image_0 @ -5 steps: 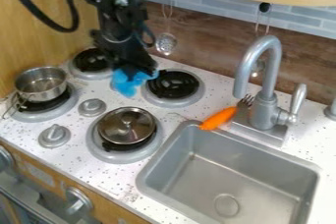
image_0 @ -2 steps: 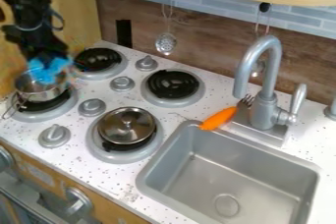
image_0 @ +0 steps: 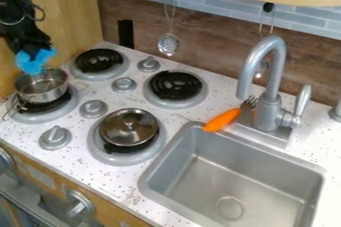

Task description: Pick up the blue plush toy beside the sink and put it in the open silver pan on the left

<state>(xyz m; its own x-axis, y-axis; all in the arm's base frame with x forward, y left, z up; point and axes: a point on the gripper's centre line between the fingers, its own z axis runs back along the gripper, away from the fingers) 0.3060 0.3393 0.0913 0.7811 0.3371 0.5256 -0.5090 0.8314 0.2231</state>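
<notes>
At the left edge of the camera view, the black gripper hangs down over the rear side of an open silver pot. A ragged bright blue patch is at the gripper's lower end; whether it is a held piece or part of the gripper, I cannot tell. The patch overlaps the pot's back rim in the view, and contact is unclear. The pot stands on the front left burner. A lidded silver pan sits on the burner nearer the sink.
Two bare black burners lie toward the wall, with grey knobs between burners. An orange-handled fork rests by the sink, beside the tall grey faucet. A slotted ladle hangs on the back wall.
From above the rear burners, the gripper has moved left to the open pot, then slightly farther left and up. The blue patch moved with it. The pots have stayed in place.
</notes>
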